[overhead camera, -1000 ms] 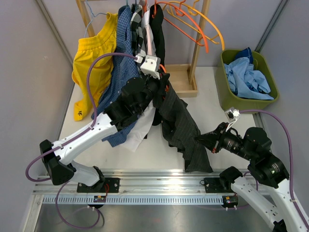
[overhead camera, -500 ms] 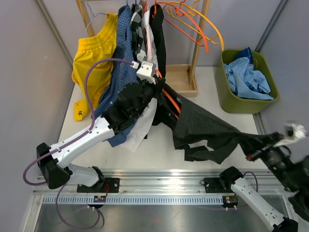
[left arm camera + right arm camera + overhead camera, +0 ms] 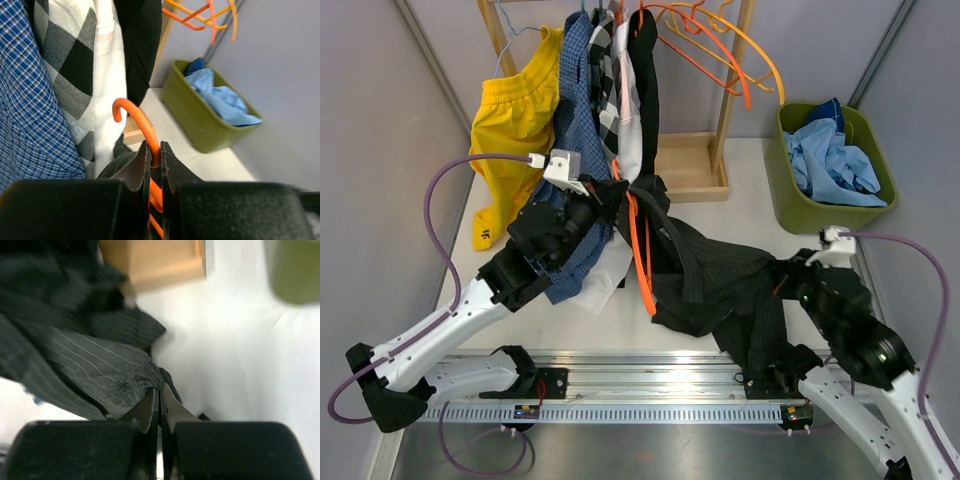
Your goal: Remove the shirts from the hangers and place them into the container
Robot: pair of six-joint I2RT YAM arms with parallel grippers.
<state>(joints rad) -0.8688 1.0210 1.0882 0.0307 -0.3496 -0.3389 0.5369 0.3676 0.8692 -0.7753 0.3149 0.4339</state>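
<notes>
Over the middle of the table, between the wooden rack (image 3: pixel 698 165) and the arms' bases, the dark pinstriped shirt (image 3: pixel 720 280) is held stretched between the two grippers, its upper end bunched about the top of an orange hanger (image 3: pixel 642 262). The step in hand, as I judge it, is stripping this shirt from its hanger. The left gripper (image 3: pixel 155 156) is clenched on the hanger's neck just below the hook (image 3: pixel 131 111), and the right gripper (image 3: pixel 159 392) is pinched tight on a fold of the pinstriped cloth. One long limb of the hanger shows bare from above, so the shirt seems partly off, though cloth hides the other shoulder and I cannot tell whether it is free. The left arm reaches up and to the right from its base, its wrist beside the hanging blue check shirt (image 3: pixel 575 130). The right arm is folded close over its base, its wrist turned left toward the shirt. The next move calls for the two grippers to draw apart until the collar slips clear. The right arm must then carry the cloth over the rim of the olive container (image 3: pixel 782 190), which stands at the far right, apart from the dark shirt, with a light blue shirt (image 3: pixel 835 165) in it, and the trailing cloth will want lifting high enough not to catch on that rim
</notes>
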